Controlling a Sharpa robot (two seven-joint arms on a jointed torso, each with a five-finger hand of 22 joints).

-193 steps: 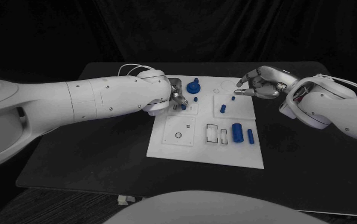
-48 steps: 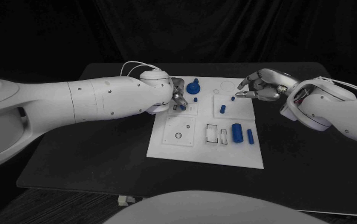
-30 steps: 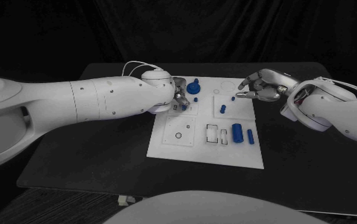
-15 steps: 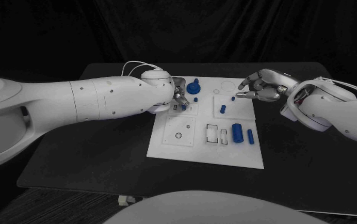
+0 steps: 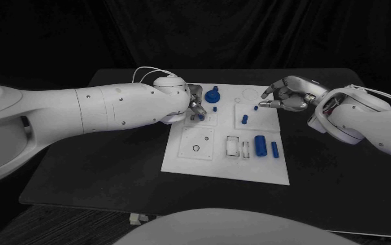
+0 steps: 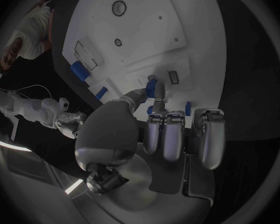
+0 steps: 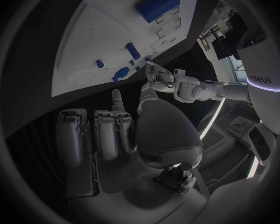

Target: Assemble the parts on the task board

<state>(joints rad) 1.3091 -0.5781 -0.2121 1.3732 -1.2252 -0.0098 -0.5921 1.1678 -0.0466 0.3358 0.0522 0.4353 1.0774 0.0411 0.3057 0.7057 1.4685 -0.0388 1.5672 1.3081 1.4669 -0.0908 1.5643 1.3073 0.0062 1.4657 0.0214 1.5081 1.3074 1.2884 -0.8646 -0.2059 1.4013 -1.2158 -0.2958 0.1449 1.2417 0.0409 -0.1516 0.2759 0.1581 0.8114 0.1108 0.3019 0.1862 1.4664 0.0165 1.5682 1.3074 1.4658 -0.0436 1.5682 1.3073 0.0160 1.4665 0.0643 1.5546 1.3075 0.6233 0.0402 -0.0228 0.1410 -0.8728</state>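
White task board (image 5: 189,160) flat mid-table, small blue parts (image 5: 260,144) scattered on it, some upright.

The right hand (image 7: 124,134) rises from the circle's lower part, its silver palm rounded and its fingers (image 7: 107,129) curled side by side; nothing is seen in its grasp; one finger is extended toward the task board (image 7: 90,40), its tip short of the white surface. The board lies on the black bench (image 7: 28,84); a large blue cylinder (image 7: 157,4) lies near rectangular recesses; a short blue peg (image 7: 133,50), a small blue stud (image 7: 99,63) and a blue knobbed piece (image 7: 120,74) sit apart from one another. The left hand (image 7: 157,77) rests at the board's far edge beside the knobbed piece; contact cannot be judged.
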